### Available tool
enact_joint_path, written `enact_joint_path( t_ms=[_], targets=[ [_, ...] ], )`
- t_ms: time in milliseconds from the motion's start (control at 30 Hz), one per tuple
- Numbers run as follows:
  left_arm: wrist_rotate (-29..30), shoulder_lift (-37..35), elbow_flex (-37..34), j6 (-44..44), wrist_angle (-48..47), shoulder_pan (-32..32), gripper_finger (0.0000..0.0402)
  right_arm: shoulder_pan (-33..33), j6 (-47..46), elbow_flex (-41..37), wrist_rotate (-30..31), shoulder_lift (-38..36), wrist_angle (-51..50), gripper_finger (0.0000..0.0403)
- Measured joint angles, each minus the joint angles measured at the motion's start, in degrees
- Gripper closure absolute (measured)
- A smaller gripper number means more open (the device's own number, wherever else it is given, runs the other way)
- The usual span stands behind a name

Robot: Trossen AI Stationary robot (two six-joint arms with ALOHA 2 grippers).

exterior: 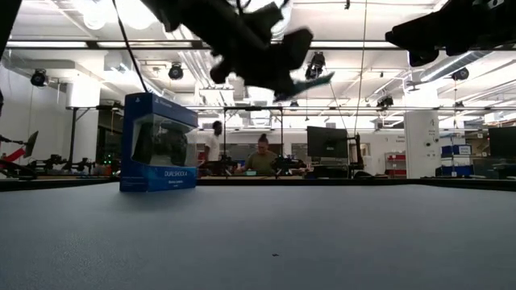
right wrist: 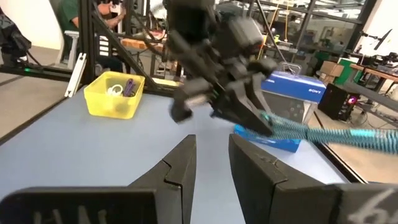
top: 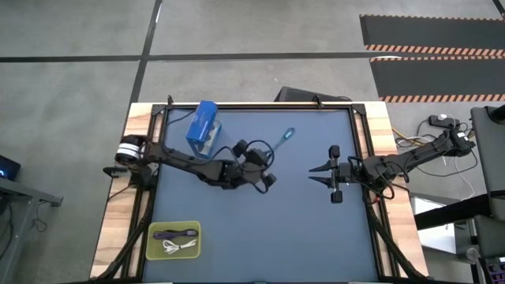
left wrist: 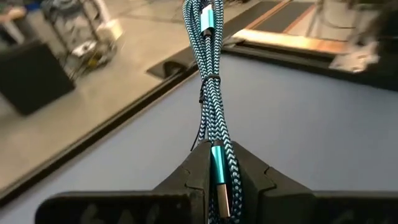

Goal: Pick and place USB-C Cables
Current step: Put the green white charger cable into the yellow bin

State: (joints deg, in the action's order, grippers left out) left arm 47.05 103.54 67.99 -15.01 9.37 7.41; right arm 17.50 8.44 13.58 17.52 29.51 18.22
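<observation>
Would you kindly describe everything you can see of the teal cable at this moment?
The teal cable is a thin braided cord with a teal-and-white weave, folded into a long narrow bundle and cinched by a dark tie. Metallic teal connector shells show at both ends. The left gripper is shut on one end, so the bundle juts out stiffly beyond the fingers. It hangs in the air above the blue table, touching nothing else, between the blue box and the waiting right gripper.

Grey concrete floor with dark lines, striped mats, bright ceiling lights, distant desks
</observation>
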Motion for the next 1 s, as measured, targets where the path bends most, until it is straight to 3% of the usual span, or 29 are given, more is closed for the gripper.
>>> enact_joint_path(
  t_ms=[267,567,733,933,1000],
  targets=[
    [-0.2,-2.6,0.7,5.5,2.3,3.9,0.0379,0.0,-1.3,0.0,-6.8,-1.5,0.5,0.0316],
    [-2.0,-3.4,0.6,5.4,2.2,7.1,0.0379,0.1,-7.3,0.0,-7.7,-3.3,-6.2,0.0316],
    [-9.7,-3.4,0.5,5.4,3.1,8.7,0.0379,0.1,-7.1,0.0,-7.6,-3.1,-5.8,0.0316],
    [-26.3,-4.3,0.5,6.4,3.5,10.6,0.0379,0.1,-5.7,0.0,-7.6,-3.1,-5.9,0.0316],
    [-29.4,-4.8,0.5,6.3,3.4,11.5,0.0379,0.1,-5.1,0.0,-7.6,-3.1,-5.7,0.0316]
  ],
)
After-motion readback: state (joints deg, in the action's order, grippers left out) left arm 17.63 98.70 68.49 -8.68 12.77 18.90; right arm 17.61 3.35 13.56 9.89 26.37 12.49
